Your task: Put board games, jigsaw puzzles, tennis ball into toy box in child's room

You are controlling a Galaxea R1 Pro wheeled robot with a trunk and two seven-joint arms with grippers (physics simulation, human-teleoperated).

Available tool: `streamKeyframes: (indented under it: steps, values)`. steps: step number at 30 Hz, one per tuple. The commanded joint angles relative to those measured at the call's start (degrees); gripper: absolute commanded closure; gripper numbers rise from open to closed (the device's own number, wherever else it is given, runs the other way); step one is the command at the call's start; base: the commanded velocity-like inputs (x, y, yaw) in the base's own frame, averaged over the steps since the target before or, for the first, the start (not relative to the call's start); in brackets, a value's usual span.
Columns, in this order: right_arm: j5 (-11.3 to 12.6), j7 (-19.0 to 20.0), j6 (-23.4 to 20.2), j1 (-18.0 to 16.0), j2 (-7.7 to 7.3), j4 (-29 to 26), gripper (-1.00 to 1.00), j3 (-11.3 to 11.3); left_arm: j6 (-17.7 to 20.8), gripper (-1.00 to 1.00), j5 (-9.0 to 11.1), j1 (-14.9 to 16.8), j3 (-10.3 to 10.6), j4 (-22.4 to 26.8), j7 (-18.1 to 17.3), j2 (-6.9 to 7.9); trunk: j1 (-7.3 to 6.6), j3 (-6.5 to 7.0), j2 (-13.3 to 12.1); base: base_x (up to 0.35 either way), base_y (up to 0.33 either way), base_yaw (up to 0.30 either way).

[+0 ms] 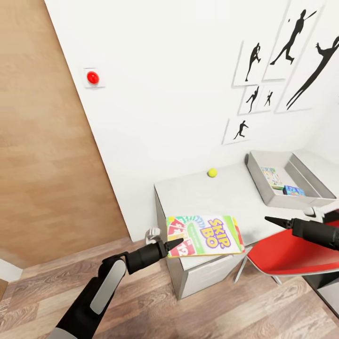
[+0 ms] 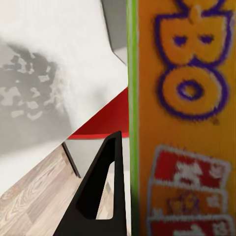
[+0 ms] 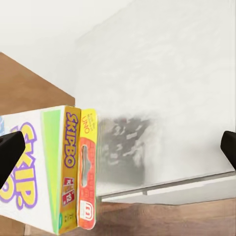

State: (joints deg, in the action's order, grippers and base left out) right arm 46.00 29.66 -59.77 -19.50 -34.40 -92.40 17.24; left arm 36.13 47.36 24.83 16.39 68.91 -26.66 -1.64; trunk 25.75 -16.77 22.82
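Left gripper (image 1: 173, 245) pinches the Skip-Bo box (image 1: 207, 235) at the bench's (image 1: 197, 197) near edge; thin grip, likely slip. Right gripper (image 1: 275, 221) gapes wide.

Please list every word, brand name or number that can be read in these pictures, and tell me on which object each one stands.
"SKIP BO": top face of the Skip-Bo box held above the table.
"12": a card printed at that box's corner.
"SKIPBO": the box's narrow side, right wrist view.
"UNO": the slim orange-and-yellow pack beside it.
Print on the boxes in the toy box: too small to read.
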Motion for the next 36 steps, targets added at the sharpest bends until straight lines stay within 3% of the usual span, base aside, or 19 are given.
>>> streamKeyframes:
  steps: [1,8,13,17,18,21,25,36]
  values:
    - [-0.41,0.55,-0.23,-0.07,-0.05,-0.01,-1.0,-0.53,0.07,1.0,0.35,-0.1,-0.04,0.03,-0.65,0.35,0.03,-0.01,0.1,0.0,0.0,0.0]
    - [0.09,0.67,-0.23,-0.36,-0.22,-0.03,-1.0,-4.44,-3.75,1.0,0.38,-1.39,-0.03,0.55,-4.33,2.65,0.03,0.63,0.1,0.0,0.0,-0.001]
    - [1.16,0.74,-0.23,-0.46,-0.72,-0.03,-1.0,-5.65,-4.84,1.0,0.28,-1.68,0.09,0.73,-5.12,3.19,0.03,1.05,0.1,0.0,0.0,-0.02]
    - [4.42,2.61,-0.23,-0.23,-3.03,-0.02,-1.0,-6.58,-5.68,1.0,0.15,-1.85,0.26,0.85,-5.57,3.56,0.03,1.25,0.1,0.0,0.0,-0.02]
    - [4.42,2.61,-0.23,-0.23,-3.03,-0.02,-1.0,-6.58,-5.68,1.0,0.15,-1.85,0.26,0.85,-5.57,3.56,0.03,1.28,0.1,0.0,0.0,-0.014]
    - [7.03,5.47,-0.23,-0.12,-5.38,0.08,-1.0,-7.34,-6.0,1.0,0.04,-1.93,0.46,0.86,-5.69,3.68,0.03,1.35,0.1,0.0,0.0,-0.009]
    - [8.47,7.53,-0.23,-0.07,-6.9,0.14,-1.0,-8.47,-6.2,1.0,-0.08,-1.95,0.64,0.76,-5.73,3.68,0.03,1.4,0.1,0.0,0.0,-0.005]
    - [9.81,9.43,-0.23,-0.04,-7.85,0.19,-1.0,-11.35,-6.38,1.0,-0.13,-1.81,0.89,0.23,-5.76,3.28,0.03,1.44,0.1,0.0,0.0,-0.002]
